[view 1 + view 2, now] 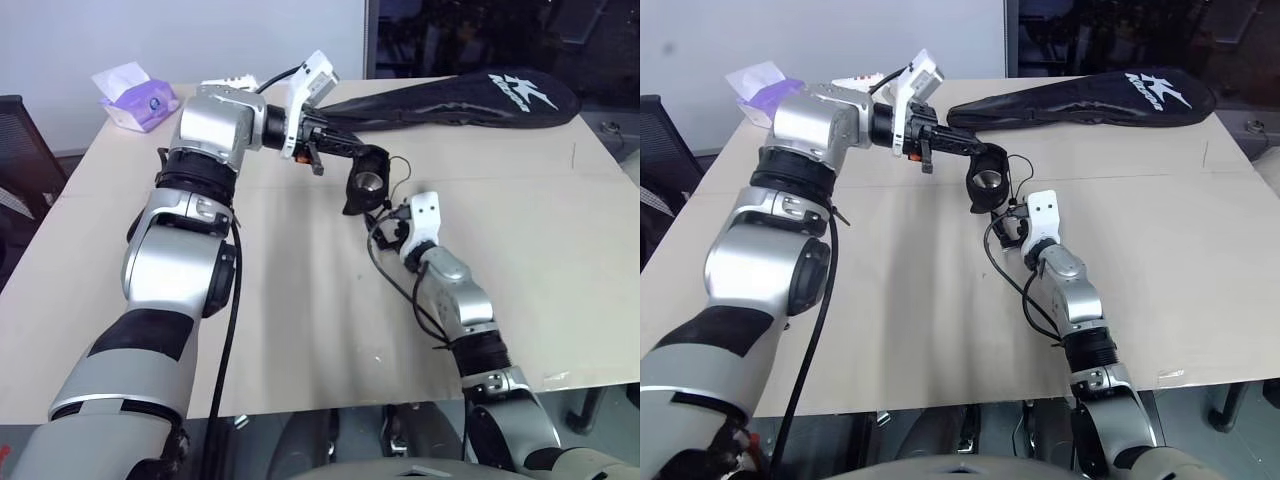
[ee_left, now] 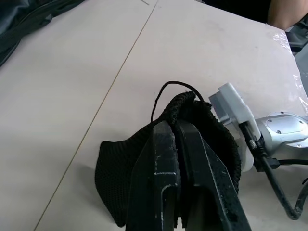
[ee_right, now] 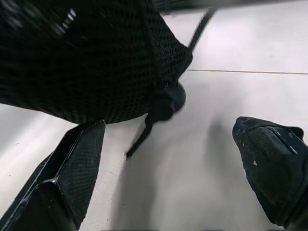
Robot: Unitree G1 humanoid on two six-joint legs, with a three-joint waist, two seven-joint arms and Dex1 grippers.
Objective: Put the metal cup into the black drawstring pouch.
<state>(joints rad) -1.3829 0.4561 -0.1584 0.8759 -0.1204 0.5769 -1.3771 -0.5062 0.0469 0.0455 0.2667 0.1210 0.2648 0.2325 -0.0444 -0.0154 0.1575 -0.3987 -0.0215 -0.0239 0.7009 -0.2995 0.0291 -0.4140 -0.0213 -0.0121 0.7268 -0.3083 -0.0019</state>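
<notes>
Hanging pouch (image 1: 366, 180) with cup (image 1: 370, 183), left pincer (image 1: 352, 147) pinching

**Pale table, a few things along its far edge**

A wide beige table (image 1: 300, 330) carries the scene, its top crossed by a thin seam running side to side. At the far edge lies a long black racket cover (image 1: 470, 100) with a white logo. On the far left corner sits a purple tissue pack (image 1: 138, 98) with a white tissue sticking up. Just beside it, partly hidden, rests a small white object (image 1: 228, 82), possibly a box or remote.
</notes>
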